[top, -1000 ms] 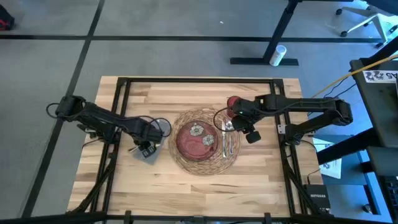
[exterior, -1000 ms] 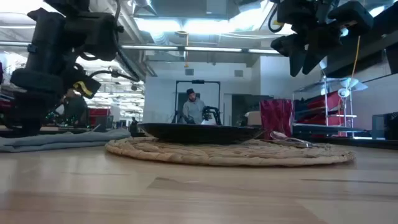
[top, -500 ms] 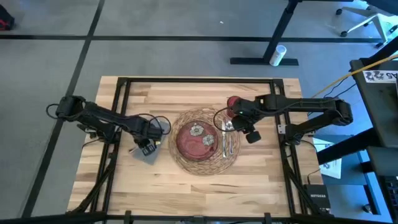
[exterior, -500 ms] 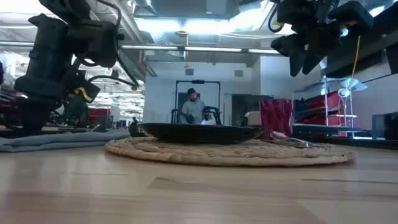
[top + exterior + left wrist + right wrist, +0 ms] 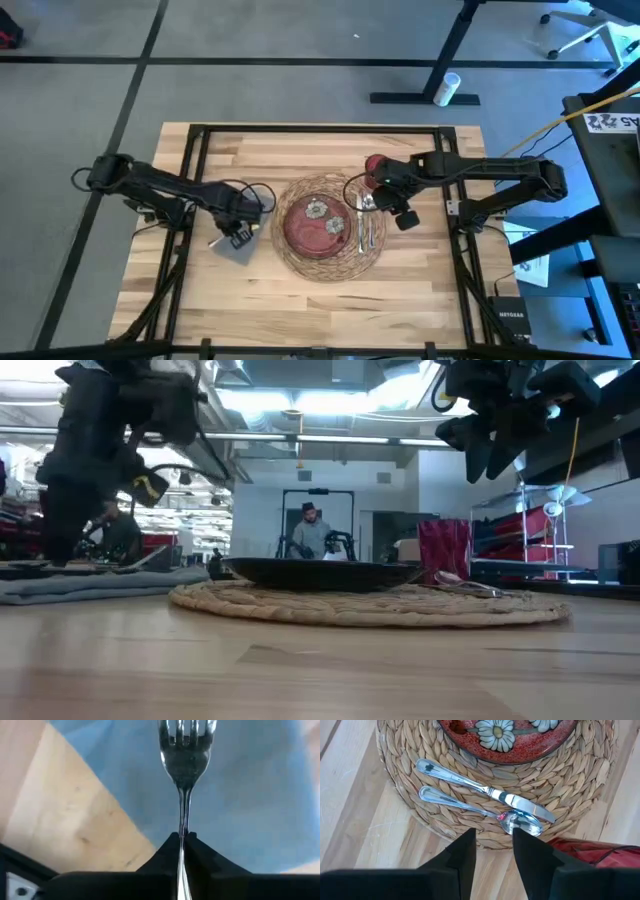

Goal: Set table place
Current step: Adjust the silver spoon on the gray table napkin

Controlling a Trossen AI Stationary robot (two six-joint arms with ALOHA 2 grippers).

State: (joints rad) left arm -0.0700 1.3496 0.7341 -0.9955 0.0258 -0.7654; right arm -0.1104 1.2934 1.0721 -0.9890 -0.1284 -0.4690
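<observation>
A round woven mat lies mid-table with a dark red flowered plate on it. A knife and a spoon lie on the mat right of the plate. A small red cup stands at the mat's far right. A grey napkin lies flat on the table left of the mat. My left gripper is over the napkin, shut on a silver fork. My right gripper hangs open above the mat's right edge, near the spoon's bowl, with nothing between its fingers. My left gripper pinches the fork's thin handle just behind the tines between its two fingers. The fingers lie along the fork, and the tines stick out past the fingertips over the napkin. I cannot tell whether the tines touch the cloth.
The wooden table has bare boards along its far and near sides. A black metal frame runs around the work area. Beyond the table, a person stands far back in the room.
My left gripper has risen above the napkin and drawn a little toward the table's far edge, staying shut on the fork. The napkin stays flat where it was.
</observation>
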